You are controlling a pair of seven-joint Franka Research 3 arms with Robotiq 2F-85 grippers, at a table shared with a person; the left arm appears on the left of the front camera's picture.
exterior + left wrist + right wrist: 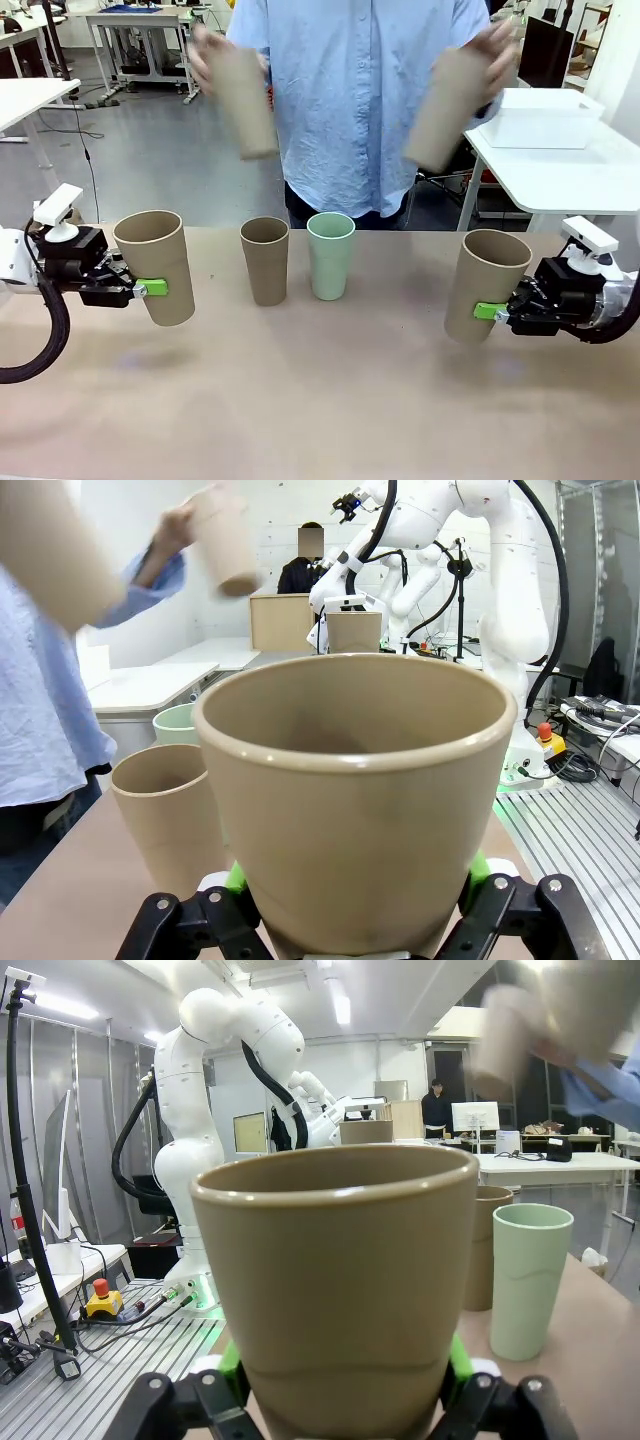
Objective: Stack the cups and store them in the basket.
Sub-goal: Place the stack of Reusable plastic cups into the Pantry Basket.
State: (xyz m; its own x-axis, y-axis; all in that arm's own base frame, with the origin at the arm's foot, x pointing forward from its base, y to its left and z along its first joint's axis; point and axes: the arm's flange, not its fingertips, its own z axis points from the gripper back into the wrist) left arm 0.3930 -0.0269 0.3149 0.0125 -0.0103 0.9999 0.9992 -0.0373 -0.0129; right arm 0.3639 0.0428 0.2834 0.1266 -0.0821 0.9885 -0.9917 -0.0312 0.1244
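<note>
Left gripper (150, 288) clamps its green pads on the lower wall of a tan cup (155, 265) at the table's left edge, with the cup's mouth up and its body tilted. The left wrist view shows that cup (355, 800) wedged between the two fingers. At the right edge, the right gripper (487, 311) is closed the same way on a second tan cup (487, 285), also leaning. It is seen close up from the right wrist (335, 1290).

Between them, toward the far side of the tan table (320, 410), a brown cup (265, 260) and a pale mint cup (330, 255) stand upright just beside each other without touching.

Beyond the far edge, a person in a light blue shirt (365, 110) holds two more tan cups aloft, one at the left (243, 100) and one at the right (448, 108), both blurred.

The white basket (545, 120) sits on a separate white table at the far right, well apart from all the cups.
</note>
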